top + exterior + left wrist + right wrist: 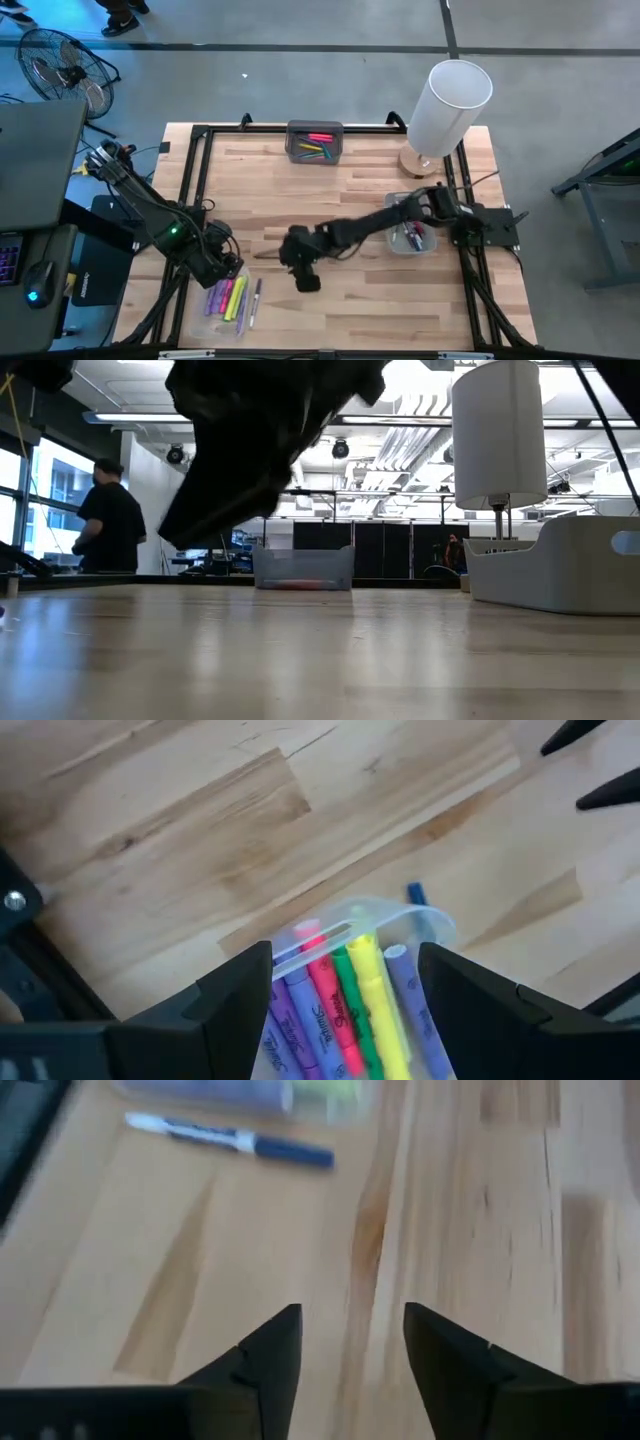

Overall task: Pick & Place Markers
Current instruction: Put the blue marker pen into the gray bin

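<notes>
— Two grippers, and which one is working?

— Mine on the right. My right gripper (303,277) hangs low in the middle of the overhead picture, fingers spread with nothing between them and bare wood showing in the gap. My left gripper (345,982) waits at the lower left, spread wide above the clear tray (212,308), also holding nothing.

— Where are the markers?

— Most of the markers (228,297) lie side by side in that clear tray: purple, pink, green and yellow barrels. One loose marker (256,298), white-barrelled with a dark cap, lies on the table (360,180) just beside the tray; my right wrist view shows it near the top of its frame. More sit in the grey bin (315,141) at the top centre, and a few in the tray (410,238) at the right, under my arm.

— So what is the step?

— I judge the next pick is due. To do it well I'd line my fingers up across a barrel, not along it, and close at its middle.

— Why?

— Thin, smooth, round plastic rolls easily on planks this flat and polished. The clear tray's wall is thin and glossy, so a nudge could shift it.
</notes>
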Controlling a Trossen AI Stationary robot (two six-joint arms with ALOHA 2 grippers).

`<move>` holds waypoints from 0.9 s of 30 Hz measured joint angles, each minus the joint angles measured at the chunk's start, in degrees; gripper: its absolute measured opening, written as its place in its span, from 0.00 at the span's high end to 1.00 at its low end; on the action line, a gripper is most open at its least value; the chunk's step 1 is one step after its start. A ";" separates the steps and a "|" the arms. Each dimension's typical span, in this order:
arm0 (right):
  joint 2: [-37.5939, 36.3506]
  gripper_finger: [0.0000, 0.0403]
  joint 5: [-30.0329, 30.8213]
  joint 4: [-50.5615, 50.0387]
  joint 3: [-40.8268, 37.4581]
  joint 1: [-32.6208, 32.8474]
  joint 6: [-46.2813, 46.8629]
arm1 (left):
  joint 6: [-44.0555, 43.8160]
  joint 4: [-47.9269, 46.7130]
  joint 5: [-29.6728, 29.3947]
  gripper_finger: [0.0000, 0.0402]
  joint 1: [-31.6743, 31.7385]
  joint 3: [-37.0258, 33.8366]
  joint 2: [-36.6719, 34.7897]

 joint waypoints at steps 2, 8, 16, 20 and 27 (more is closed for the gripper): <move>0.82 0.58 -4.02 3.53 0.02 -1.73 -4.74 | -2.57 0.08 -1.00 0.38 0.02 -0.02 -0.04; 5.94 0.57 -14.17 14.37 0.00 -3.59 -15.10 | -11.06 0.92 -3.18 0.38 0.02 -0.02 -0.04; 12.04 0.57 -15.81 29.50 -0.02 -3.22 -18.04 | -13.92 2.63 -3.22 0.38 0.02 0.00 -0.30; 14.46 0.57 -15.78 34.40 0.00 -3.25 -17.23 | -13.93 3.44 -3.22 0.38 0.02 0.00 -0.30; 17.71 0.57 -14.62 39.91 0.11 -2.95 -16.11 | -14.13 3.68 -2.96 0.38 0.02 0.00 -0.30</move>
